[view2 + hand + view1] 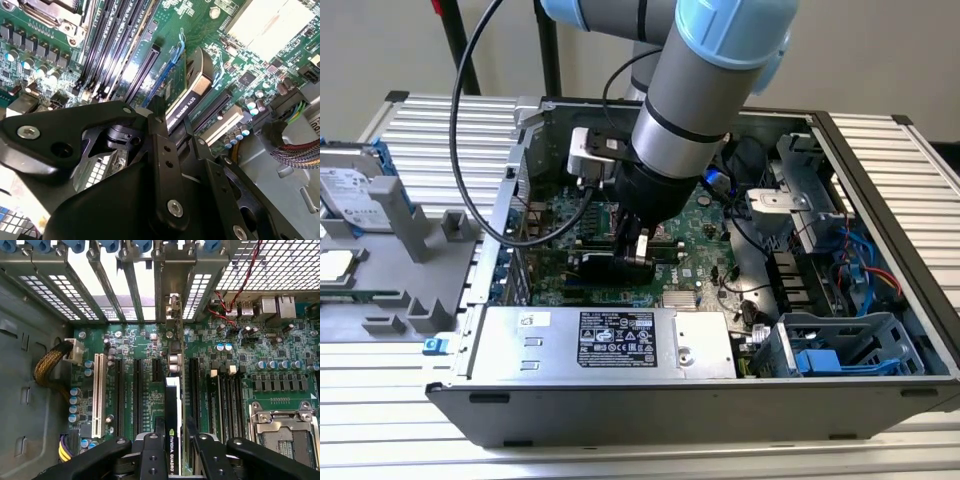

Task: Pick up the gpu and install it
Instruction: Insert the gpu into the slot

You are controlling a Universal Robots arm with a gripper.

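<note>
My black two-finger pincer [173, 452] is clamped on the slim green gpu card with black shroud [173, 415], held upright on edge over the big green motherboard [135, 385] inside the open grey computer case [880, 390], among the long black expansion slots [136, 390].

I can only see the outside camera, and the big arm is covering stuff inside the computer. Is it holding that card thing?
Observer: Yes. In the first wrist view the black gripper is shut on the gpu, a slim green card with a black cooler shroud, held edge-on.
Operator: Where does it point?
Observer: In that view its far end reaches toward the slotted back wall of the grey metal computer case.
Operator: What's under it?
Observer: The second wrist view shows it standing right beside a long black slot on the large green motherboard. I cannot tell whether it is fully in.
</note>
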